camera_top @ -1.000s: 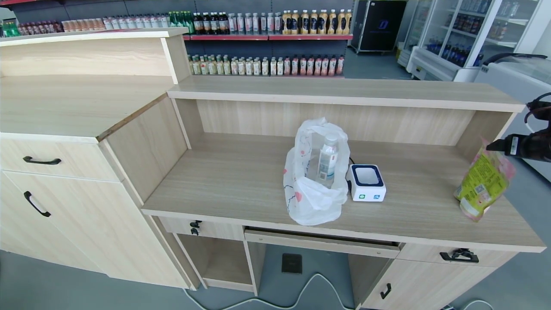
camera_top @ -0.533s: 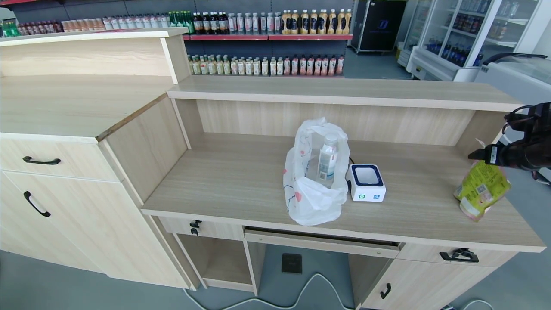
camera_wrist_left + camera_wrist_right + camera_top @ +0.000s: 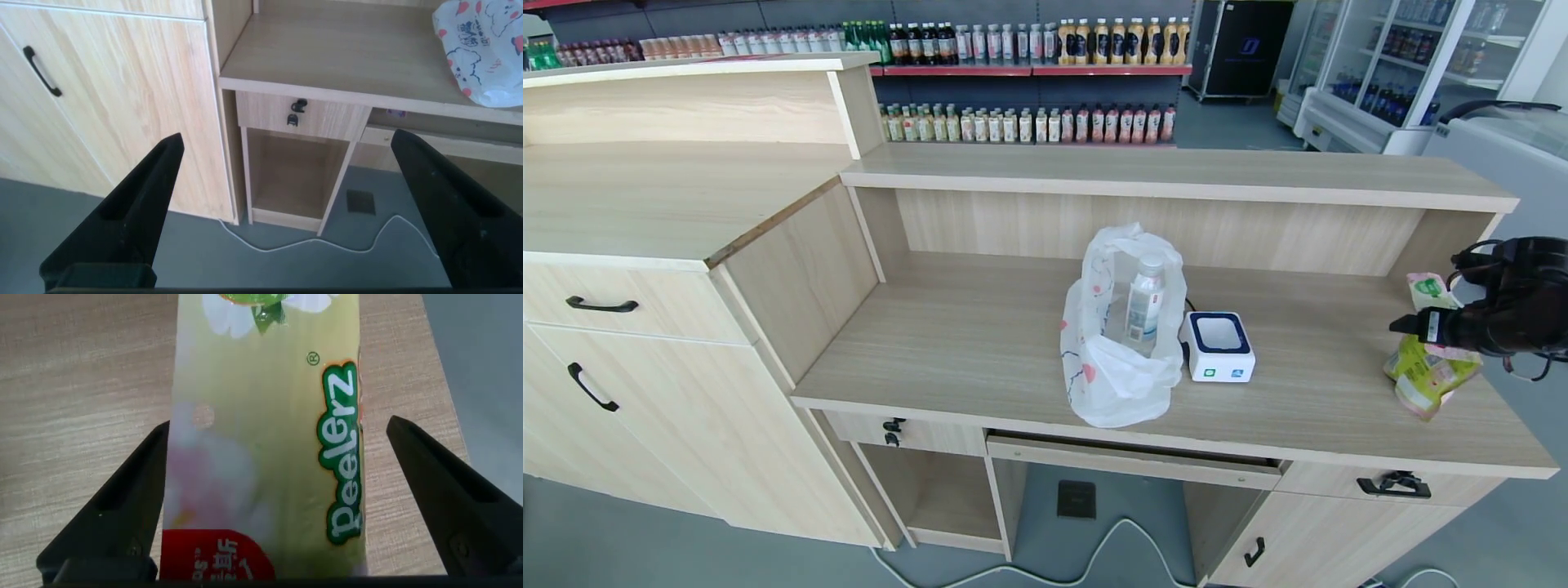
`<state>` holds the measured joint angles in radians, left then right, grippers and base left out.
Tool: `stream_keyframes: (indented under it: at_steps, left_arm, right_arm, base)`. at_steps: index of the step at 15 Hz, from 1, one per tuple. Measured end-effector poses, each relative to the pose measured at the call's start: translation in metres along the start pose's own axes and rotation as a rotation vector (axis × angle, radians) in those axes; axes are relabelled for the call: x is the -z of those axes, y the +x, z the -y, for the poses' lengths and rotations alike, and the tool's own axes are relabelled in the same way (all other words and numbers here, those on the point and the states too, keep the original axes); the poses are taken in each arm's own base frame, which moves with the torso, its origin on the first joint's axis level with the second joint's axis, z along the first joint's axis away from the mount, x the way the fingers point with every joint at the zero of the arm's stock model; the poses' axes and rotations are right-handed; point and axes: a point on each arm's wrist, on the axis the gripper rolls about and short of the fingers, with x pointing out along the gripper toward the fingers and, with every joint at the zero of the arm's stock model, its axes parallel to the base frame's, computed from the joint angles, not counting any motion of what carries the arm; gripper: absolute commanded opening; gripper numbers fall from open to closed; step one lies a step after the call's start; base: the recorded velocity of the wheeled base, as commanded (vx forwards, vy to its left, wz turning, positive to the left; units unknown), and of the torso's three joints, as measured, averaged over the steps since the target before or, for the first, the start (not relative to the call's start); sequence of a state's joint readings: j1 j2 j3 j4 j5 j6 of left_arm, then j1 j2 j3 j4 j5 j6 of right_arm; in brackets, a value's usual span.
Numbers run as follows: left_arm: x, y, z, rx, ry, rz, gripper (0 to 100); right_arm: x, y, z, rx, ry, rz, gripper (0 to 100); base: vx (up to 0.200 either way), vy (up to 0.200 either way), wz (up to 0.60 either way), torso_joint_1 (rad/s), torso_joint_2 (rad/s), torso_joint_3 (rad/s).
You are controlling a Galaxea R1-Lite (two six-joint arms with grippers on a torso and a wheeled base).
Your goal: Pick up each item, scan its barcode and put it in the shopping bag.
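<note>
1. The left gripper (image 3: 286, 137) hangs low in front of the counter (image 3: 980, 343), its jaws spread wide and holding nothing. If it swings up carelessly, it could strike the counter's front edge.
2. The snack pouch (image 3: 1421, 384) rests at the counter's right end, near the front edge. The right gripper (image 3: 279, 429) is over it with the jaws wide apart. The pouch sits between them, not yet clamped. The film looks slick and soft, so a shallow or off-centre pinch may slip, and a nudge could push the pouch off the edge.
3. The scanner (image 3: 1218, 347) stands just beside the shopping bag (image 3: 1111, 376). A floppy pouch may fold and hide its barcode from the window.
4. The bag's mouth sags around an upright bottle (image 3: 1145, 306). The pouch could catch on the rim, collapse the opening or topple the bottle.
</note>
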<state>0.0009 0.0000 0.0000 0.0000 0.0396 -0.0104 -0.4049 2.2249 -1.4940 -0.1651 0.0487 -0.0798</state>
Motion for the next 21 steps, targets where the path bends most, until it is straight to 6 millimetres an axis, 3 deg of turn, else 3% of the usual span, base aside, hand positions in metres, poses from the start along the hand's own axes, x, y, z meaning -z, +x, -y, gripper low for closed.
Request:
stream_keyframes:
  at_steps: [1, 6, 10, 12, 14, 17, 19, 21]
  left_arm:
    - [0.000, 0.000, 0.000, 0.000, 0.000, 0.000, 100]
    - [0.000, 0.000, 0.000, 0.000, 0.000, 0.000, 100]
    - [0.000, 0.000, 0.000, 0.000, 0.000, 0.000, 100]
    - [0.000, 0.000, 0.000, 0.000, 0.000, 0.000, 100]
    - [0.000, 0.000, 0.000, 0.000, 0.000, 0.000, 100]
    - [0.000, 0.000, 0.000, 0.000, 0.000, 0.000, 100]
    - [0.000, 0.000, 0.000, 0.000, 0.000, 0.000, 100]
    - [0.000, 0.000, 0.000, 0.000, 0.000, 0.000, 100]
  right_arm:
    - [0.007, 0.003, 0.000, 0.002, 0.000, 0.013, 0]
    - [0.027, 0.013, -0.001, 0.017, -0.004, 0.023, 0]
    - [0.018, 0.010, -0.001, 0.026, -0.008, 0.097, 0]
    - [0.003, -0.006, -0.004, 0.004, -0.005, 0.147, 0]
    - [-0.022, -0.040, -0.013, -0.103, -0.002, 0.233, 0]
    - [-0.047, -0.110, -0.035, -0.312, -0.030, 0.329, 0]
    - [-0.055, -0.168, -0.055, -0.514, -0.074, 0.393, 0]
    - [-0.053, -0.242, -0.080, -0.827, -0.143, 0.455, 0]
  base:
    - [0.000, 0.000, 0.00, 0.000, 0.00, 0.000]
    - [0.000, 0.000, 0.00, 0.000, 0.00, 0.000]
    - [0.000, 0.000, 0.00, 0.000, 0.00, 0.000]
    - [0.000, 0.000, 0.00, 0.000, 0.00, 0.000]
    - [0.000, 0.000, 0.00, 0.000, 0.00, 0.000]
    - [0.000, 0.000, 0.00, 0.000, 0.00, 0.000]
    - [0.000, 0.000, 0.00, 0.000, 0.00, 0.000]
    - [0.000, 0.000, 0.00, 0.000, 0.00, 0.000]
